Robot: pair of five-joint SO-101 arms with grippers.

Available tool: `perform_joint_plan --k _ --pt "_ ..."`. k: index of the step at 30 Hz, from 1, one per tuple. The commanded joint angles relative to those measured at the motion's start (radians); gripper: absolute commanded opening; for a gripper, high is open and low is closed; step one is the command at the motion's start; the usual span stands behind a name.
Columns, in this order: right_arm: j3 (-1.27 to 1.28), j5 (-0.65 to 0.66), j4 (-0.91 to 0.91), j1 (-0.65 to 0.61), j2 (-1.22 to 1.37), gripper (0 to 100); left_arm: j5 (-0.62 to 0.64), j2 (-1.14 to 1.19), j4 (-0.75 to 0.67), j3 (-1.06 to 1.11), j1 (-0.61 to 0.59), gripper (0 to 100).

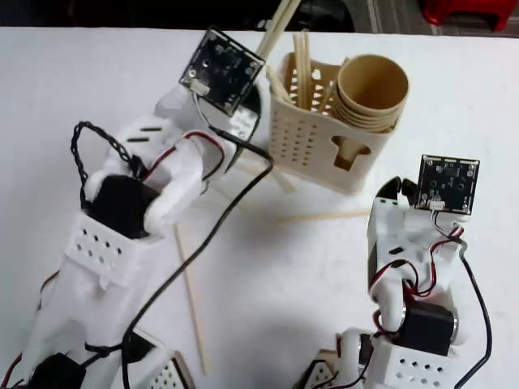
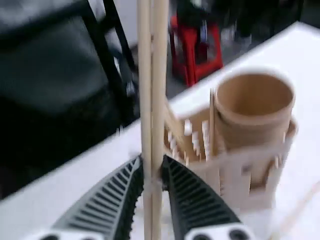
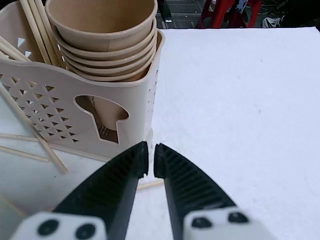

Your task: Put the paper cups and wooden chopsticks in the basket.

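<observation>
Paper cups (image 1: 371, 85) are stacked in the basket (image 1: 308, 142), with several chopsticks (image 1: 302, 69) beside them. The left gripper (image 2: 152, 175) pinches a held pair (image 2: 152, 75) upright just beside the basket. At least two remain on the table: one loose chopstick (image 1: 190, 300) and another stick (image 1: 324, 216). The right gripper (image 3: 150, 160) is pressed together and empty. We judge the cups done, chopsticks partly.

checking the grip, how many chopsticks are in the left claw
2: both chopsticks stand side by side, pinched in the left claw, beside the basket. A third could hide behind them.
</observation>
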Motion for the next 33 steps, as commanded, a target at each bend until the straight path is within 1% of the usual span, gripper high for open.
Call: perform_joint_plan --k 1,6,11,16,20,22,24,26,28,30,33 --pt "-0.009 0.002 -0.016 0.007 -0.007 3.9 0.035 -0.035 -0.269 -0.008 0.061 2" --pt "-0.009 0.002 -0.016 0.008 -0.007 3.9 0.063 -0.008 -0.414 -0.008 0.120 2" --pt "-0.009 0.002 -0.016 0.008 -0.007 3.9 0.118 0.140 -0.548 -0.015 0.120 2" --pt "-0.009 0.002 -0.015 0.008 -0.007 3.9 0.124 0.295 -0.660 -0.017 0.119 2" --pt "-0.008 0.002 -0.015 0.008 -0.007 3.9 0.124 0.387 -0.689 -0.017 0.116 3" --pt "-0.008 0.002 -0.015 0.008 -0.007 3.9 0.124 0.412 -0.681 -0.017 0.099 6" --pt "-0.008 0.002 -0.015 0.008 -0.007 3.9 0.124 0.414 -0.640 -0.020 0.090 13" --pt "-0.008 0.002 -0.015 0.008 -0.007 3.9 0.120 0.401 -0.525 -0.061 0.082 16" --pt "-0.008 0.003 -0.015 0.008 -0.007 3.9 0.115 0.372 -0.359 -0.140 0.073 16" --pt "-0.008 0.003 -0.015 0.008 -0.007 3.9 0.069 0.337 -0.212 -0.216 0.050 16" --pt "-0.008 0.003 -0.015 0.008 -0.007 3.9 0.043 0.263 -0.043 -0.288 -0.004 14"
